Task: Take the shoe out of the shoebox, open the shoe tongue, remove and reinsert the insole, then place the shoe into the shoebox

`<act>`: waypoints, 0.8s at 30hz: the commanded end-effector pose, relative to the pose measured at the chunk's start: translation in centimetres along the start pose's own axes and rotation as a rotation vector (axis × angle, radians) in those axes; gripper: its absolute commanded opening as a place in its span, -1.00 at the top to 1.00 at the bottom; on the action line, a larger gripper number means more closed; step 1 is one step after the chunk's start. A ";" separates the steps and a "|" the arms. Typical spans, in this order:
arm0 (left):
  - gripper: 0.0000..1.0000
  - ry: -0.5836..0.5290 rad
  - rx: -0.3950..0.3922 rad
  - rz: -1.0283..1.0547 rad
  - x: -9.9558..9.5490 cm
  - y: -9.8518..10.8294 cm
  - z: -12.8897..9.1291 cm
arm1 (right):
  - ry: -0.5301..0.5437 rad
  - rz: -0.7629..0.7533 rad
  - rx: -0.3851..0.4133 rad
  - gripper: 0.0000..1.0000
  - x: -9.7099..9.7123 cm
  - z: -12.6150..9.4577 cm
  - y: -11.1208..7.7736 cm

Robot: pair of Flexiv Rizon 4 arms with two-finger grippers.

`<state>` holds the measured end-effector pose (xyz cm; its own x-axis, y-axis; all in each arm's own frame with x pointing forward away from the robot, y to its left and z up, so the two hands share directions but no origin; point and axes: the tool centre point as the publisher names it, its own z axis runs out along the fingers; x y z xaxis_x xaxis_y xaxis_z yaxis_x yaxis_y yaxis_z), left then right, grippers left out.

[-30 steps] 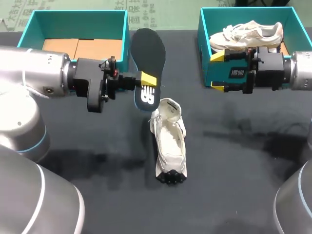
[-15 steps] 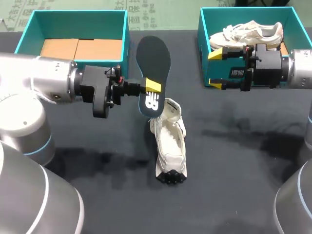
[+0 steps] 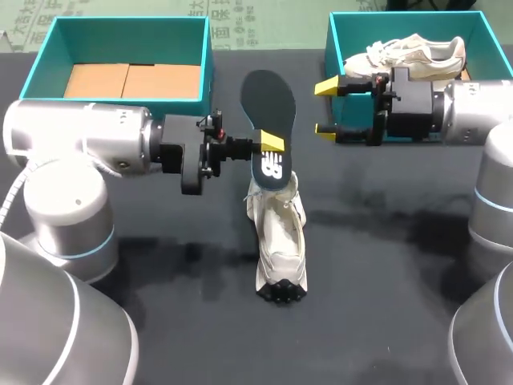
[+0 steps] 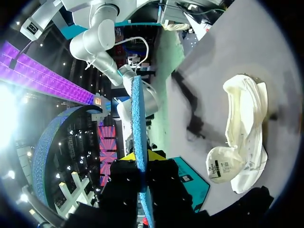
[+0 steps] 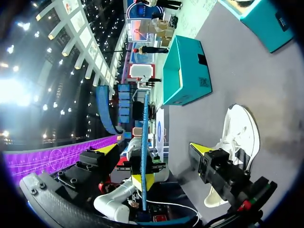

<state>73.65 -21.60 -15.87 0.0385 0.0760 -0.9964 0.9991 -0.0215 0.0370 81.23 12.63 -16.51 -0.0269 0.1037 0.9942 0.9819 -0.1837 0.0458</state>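
The dark insole (image 3: 268,116) hangs heel down over the heel of the white shoe (image 3: 280,241), and my left gripper (image 3: 271,144) is shut on its heel end. The shoe lies on the black table, toe toward the front edge. In the left wrist view the insole (image 4: 137,118) shows edge-on between the yellow tips of the left gripper (image 4: 141,156), with the shoe (image 4: 242,128) off to one side. My right gripper (image 3: 325,107) stands open just right of the insole, holding nothing. In the right wrist view the right gripper (image 5: 152,149) faces the edge-on insole (image 5: 144,137), with the shoe (image 5: 237,137) beside it.
A teal shoebox (image 3: 330,48) at the back right holds a second white shoe (image 3: 413,50). Another teal box (image 3: 120,20) at the back left has cardboard (image 3: 132,80) in its bottom. The dark table (image 3: 385,273) stretches bare in front of both arms.
My left arm has carried the insole to the right, from beside the left box to above the shoe's heel. My right gripper has moved left, away from the front of the right shoebox.
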 end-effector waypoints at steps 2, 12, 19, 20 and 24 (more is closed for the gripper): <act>1.00 0.001 -0.042 0.002 -0.3 0.0 0.1 | -0.009 0.014 -0.008 -1.00 -0.5 0.6 0.2; 1.00 -0.020 -0.031 -0.004 0.1 0.4 0.6 | -0.010 0.004 0.030 -1.00 -0.1 1.3 0.3; 1.00 -0.021 -0.014 0.035 0.3 0.9 1.8 | 0.015 0.016 0.073 -1.00 0.0 2.1 -0.9; 1.00 -0.018 -0.015 0.040 0.4 1.0 1.9 | 0.013 0.017 0.074 -1.00 0.1 2.2 -1.1; 1.00 -0.018 -0.027 0.039 0.6 1.4 2.3 | 0.007 0.015 0.091 -1.00 0.4 2.7 -1.9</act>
<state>74.53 -22.92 -16.41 0.0768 0.0595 -0.9953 0.9970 0.0001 0.0769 79.96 15.22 -16.58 -0.0149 0.0889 0.9959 0.9953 -0.0938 0.0233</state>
